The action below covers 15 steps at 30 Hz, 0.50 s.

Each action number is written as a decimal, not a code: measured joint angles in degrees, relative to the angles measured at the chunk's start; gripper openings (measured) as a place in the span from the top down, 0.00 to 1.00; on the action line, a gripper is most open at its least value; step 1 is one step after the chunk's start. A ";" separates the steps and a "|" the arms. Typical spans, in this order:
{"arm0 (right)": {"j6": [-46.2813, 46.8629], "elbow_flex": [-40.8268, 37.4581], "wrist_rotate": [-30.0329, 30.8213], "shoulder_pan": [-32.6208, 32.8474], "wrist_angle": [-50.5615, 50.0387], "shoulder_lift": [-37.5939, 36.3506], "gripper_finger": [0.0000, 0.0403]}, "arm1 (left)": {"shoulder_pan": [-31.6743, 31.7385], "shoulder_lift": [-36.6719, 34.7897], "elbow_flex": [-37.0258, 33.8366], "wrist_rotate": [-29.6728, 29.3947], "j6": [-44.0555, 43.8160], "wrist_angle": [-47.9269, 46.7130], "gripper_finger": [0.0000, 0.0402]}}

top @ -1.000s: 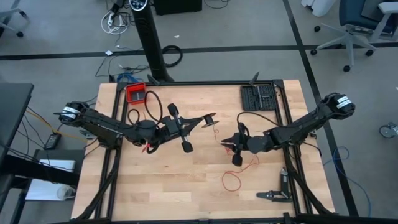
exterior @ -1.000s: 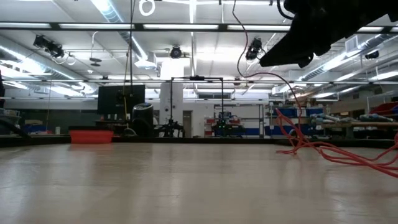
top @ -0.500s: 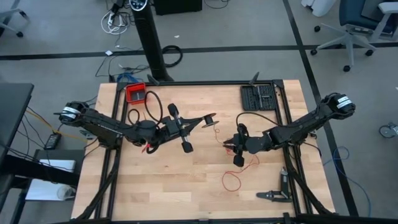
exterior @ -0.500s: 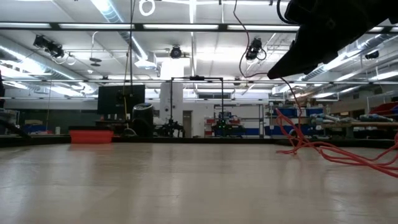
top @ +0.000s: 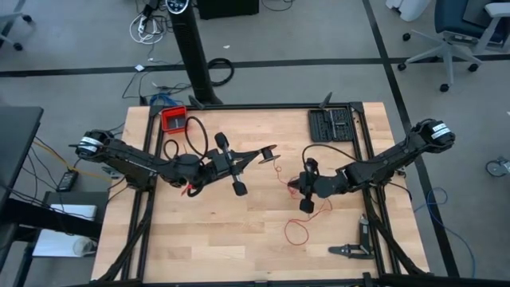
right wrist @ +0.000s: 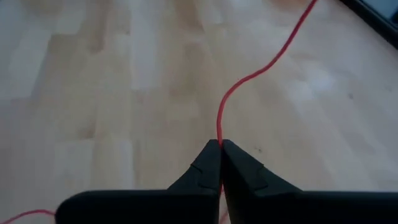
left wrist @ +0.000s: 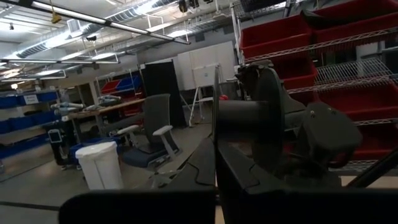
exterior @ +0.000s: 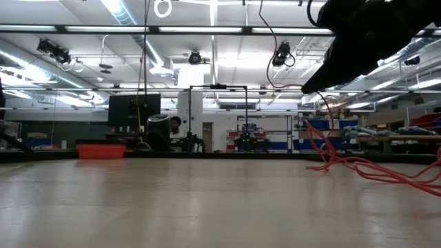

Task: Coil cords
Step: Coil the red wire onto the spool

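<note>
Cord (right wrist: 239, 84) runs thin and red across the table (top: 199, 239), pinched between the right gripper's (right wrist: 220, 148) 2 closed fingertips at mid-table. Its far end is cut off in the right wrist view. Left gripper (left wrist: 216, 155) is closed on a black spool (left wrist: 273, 118), whose winding is hidden.

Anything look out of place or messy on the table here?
Only the red cord: it sprawls in loose loops over the table's near right part instead of lying coiled. The right hand is pinched shut on one strand. Nothing looks spilled or damaged.
</note>
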 joint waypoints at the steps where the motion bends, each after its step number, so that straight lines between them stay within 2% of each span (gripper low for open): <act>1: 0.06 0.00 0.66 -0.02 -0.13 0.00 0.98 | 0.00 0.00 0.00 0.00 0.00 0.02 0.99; 5: 0.06 0.00 -0.44 -0.02 0.77 0.00 0.99 | 0.00 0.00 0.00 0.00 0.00 -0.02 0.99; 10: -2.21 0.00 -8.03 -0.02 5.58 0.00 1.00 | 0.06 0.00 0.00 -2.12 0.00 -0.17 0.99; 15: -4.20 0.02 -8.44 0.00 11.56 0.68 1.00 | 0.94 0.05 0.00 -5.07 -3.62 -0.21 0.99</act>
